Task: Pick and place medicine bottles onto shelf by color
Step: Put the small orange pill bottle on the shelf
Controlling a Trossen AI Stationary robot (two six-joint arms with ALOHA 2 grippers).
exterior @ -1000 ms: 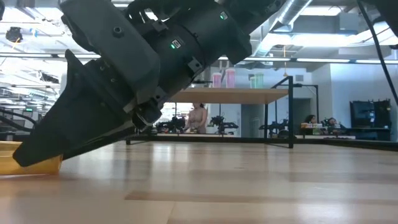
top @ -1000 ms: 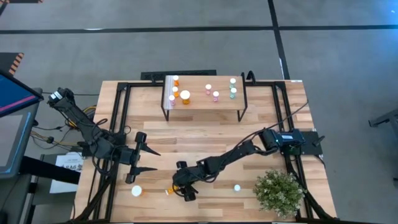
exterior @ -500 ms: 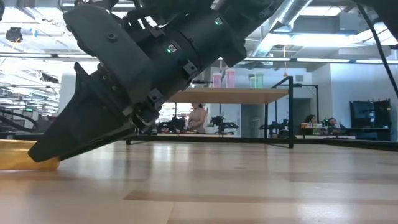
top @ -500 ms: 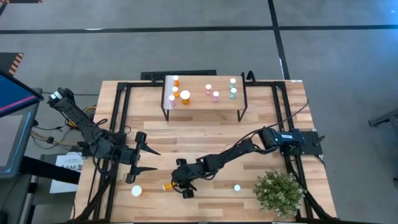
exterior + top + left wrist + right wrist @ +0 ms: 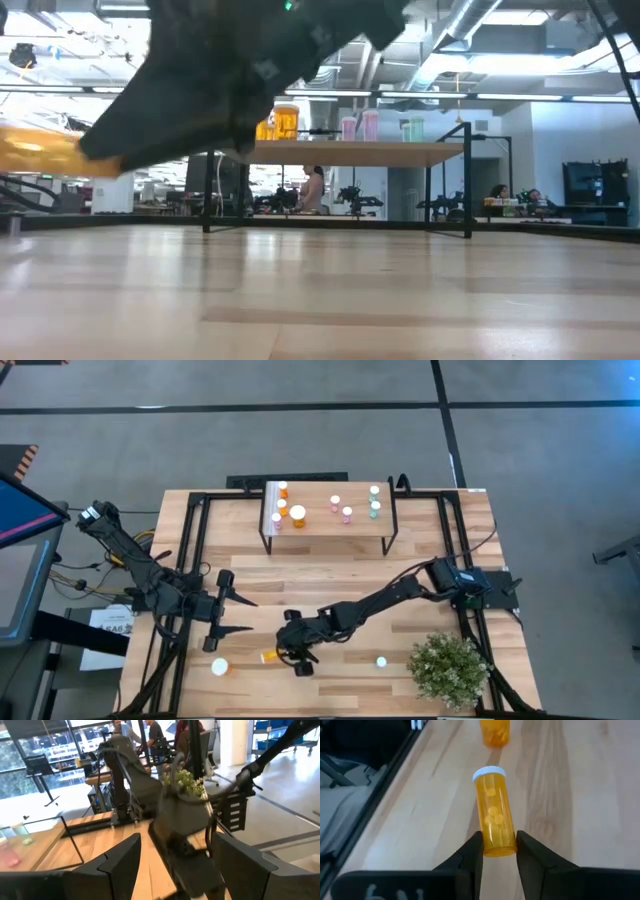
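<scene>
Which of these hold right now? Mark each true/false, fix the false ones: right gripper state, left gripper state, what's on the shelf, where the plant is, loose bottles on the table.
1. The right gripper is shut on an orange bottle. True.
2. That orange bottle rests flat on the table. False: in the low view it is held up off the surface.
3. The left gripper holds a teal bottle. False: it is open and holds nothing.
4. The shelf carries only orange bottles. False: pink and teal ones stand there too.
5. The potted plant stands on the table on the right arm's side. True.
6. A teal bottle stands on the table beside the plant. True.
</scene>
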